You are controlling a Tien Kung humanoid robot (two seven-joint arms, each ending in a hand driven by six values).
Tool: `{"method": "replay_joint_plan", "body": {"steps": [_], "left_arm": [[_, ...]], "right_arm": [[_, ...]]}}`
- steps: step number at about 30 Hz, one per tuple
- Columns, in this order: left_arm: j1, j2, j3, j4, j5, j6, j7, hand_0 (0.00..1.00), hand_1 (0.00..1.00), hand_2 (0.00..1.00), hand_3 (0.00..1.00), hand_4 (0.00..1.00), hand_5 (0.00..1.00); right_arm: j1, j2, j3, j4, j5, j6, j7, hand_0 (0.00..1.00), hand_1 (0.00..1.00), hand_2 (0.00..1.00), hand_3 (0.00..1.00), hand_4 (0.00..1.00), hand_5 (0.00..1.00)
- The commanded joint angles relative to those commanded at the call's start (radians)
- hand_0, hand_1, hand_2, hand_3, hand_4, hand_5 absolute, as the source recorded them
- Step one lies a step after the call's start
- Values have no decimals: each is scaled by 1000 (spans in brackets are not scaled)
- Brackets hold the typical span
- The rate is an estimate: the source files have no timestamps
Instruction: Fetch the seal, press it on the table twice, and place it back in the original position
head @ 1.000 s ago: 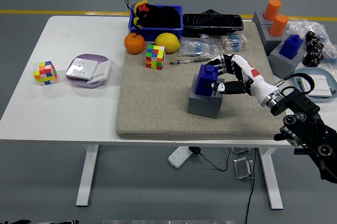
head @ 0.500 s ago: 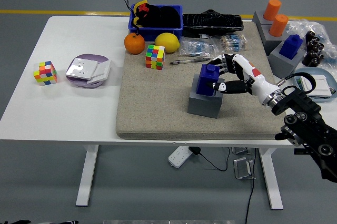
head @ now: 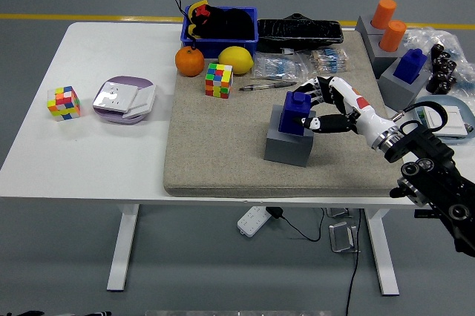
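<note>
A blue seal [head: 294, 114] stands in its grey block holder [head: 286, 148] on the beige mat [head: 215, 153], right of centre. My right hand [head: 307, 106] reaches in from the right and is shut on the seal. Its fingers [head: 315, 87] curl round the far side, and the thumb presses the seal's near face. The seal's base still sits in the holder. My left arm is out of view.
A colourful cube [head: 219, 79], a pen [head: 267, 86], an orange [head: 189, 61], a lemon [head: 236, 59] and a blue bin [head: 220, 23] lie behind the holder. A second blue seal [head: 410, 64] and orange cylinders [head: 384, 13] stand at the far right. Another cube [head: 64, 102] and a purple plate [head: 124, 99] are at the left.
My right hand and forearm have shifted very slightly to the right, still closed on the seal. The seal has shifted with them; nothing else has moved.
</note>
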Motion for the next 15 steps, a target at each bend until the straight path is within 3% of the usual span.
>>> {"method": "replay_joint_plan", "body": {"steps": [15], "left_arm": [[-1,-1,-7,0,5,0,0,819,816,788,836,805,405]], "right_arm": [[0,7,-11,-11,1,0,2,496,355,358,365,664,2]]}}
